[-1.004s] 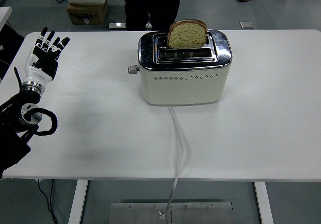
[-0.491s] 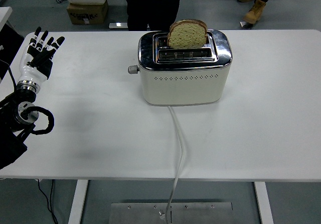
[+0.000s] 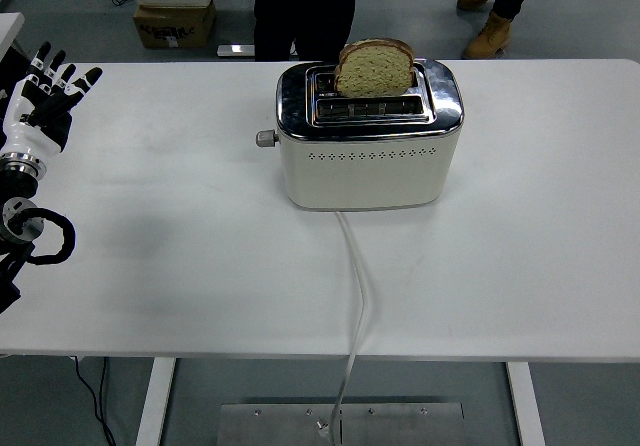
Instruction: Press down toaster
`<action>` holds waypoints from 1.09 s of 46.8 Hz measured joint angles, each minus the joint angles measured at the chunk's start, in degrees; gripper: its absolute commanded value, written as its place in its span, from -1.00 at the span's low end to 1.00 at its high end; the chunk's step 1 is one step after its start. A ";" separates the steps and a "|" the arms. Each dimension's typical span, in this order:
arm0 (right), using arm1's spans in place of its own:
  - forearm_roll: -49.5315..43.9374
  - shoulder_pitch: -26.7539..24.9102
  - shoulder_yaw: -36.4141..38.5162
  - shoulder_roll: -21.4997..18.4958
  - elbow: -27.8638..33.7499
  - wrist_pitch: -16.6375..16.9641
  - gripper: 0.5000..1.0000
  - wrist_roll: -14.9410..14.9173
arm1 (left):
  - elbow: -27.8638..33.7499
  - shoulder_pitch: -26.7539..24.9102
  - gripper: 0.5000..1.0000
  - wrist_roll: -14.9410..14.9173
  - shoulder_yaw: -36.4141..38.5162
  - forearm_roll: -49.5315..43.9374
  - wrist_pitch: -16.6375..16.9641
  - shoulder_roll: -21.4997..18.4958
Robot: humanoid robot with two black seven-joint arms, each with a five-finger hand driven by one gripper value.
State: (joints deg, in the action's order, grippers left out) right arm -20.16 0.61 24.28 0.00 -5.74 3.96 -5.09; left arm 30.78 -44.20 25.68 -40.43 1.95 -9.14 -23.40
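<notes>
A cream toaster (image 3: 368, 156) with a chrome top stands at the middle of the white table (image 3: 180, 256). A slice of bread (image 3: 374, 68) sticks up out of its back slot. The grey lever knob (image 3: 265, 138) juts from the toaster's left end, in its raised position. My left hand (image 3: 45, 96) hovers at the table's far left edge, well away from the lever, fingers spread and holding nothing. The right arm does not show.
The toaster's white cord (image 3: 356, 296) runs from its front over the table's near edge. A person in dark clothes (image 3: 300, 11) stands behind the table. A cardboard box (image 3: 174, 23) sits on the floor at the back left.
My left hand has drawn back to the left, toward the picture's edge, farther from the toaster. The toaster and bread have not moved.
</notes>
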 measured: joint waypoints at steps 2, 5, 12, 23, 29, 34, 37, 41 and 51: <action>0.02 0.00 0.00 0.00 0.00 0.00 0.99 -0.01 | 0.01 -0.08 1.00 -0.03 0.03 1.65 -0.05 -0.44; 0.01 0.00 0.00 0.00 0.00 0.00 1.00 0.00 | 0.01 -0.22 1.00 -0.09 0.07 3.86 -0.02 -1.07; -0.05 0.00 0.02 0.00 0.00 0.00 0.99 -0.01 | 0.20 -0.22 1.00 -0.37 0.18 6.20 -0.03 -2.28; -0.01 0.00 -0.01 0.00 0.00 0.00 0.99 0.00 | 0.61 -1.00 1.00 -0.46 0.28 10.06 -2.38 -3.69; -0.01 0.00 0.01 0.00 0.00 0.00 0.99 0.00 | 0.63 -1.38 1.00 -0.46 0.33 13.36 -3.16 -4.14; -0.02 0.00 0.00 0.00 0.00 0.00 0.99 0.00 | 0.62 -1.46 1.00 -0.46 0.34 15.46 -3.21 -4.27; -0.02 0.00 0.00 0.00 0.00 0.00 0.99 0.00 | 0.61 -1.51 1.00 -0.46 0.35 15.79 -3.25 -4.27; -0.02 0.00 0.02 0.00 -0.01 0.00 1.00 0.00 | 0.61 -1.68 1.00 -0.46 0.43 15.95 -3.25 -4.27; -0.02 0.00 0.00 0.00 0.01 0.00 0.99 -0.01 | 0.60 -3.23 1.00 -0.46 2.86 16.34 -3.26 -4.38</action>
State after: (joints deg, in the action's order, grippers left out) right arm -20.18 0.62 24.28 0.00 -5.73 3.95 -5.09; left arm 31.37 -47.44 25.22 -37.57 18.28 -12.40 -27.77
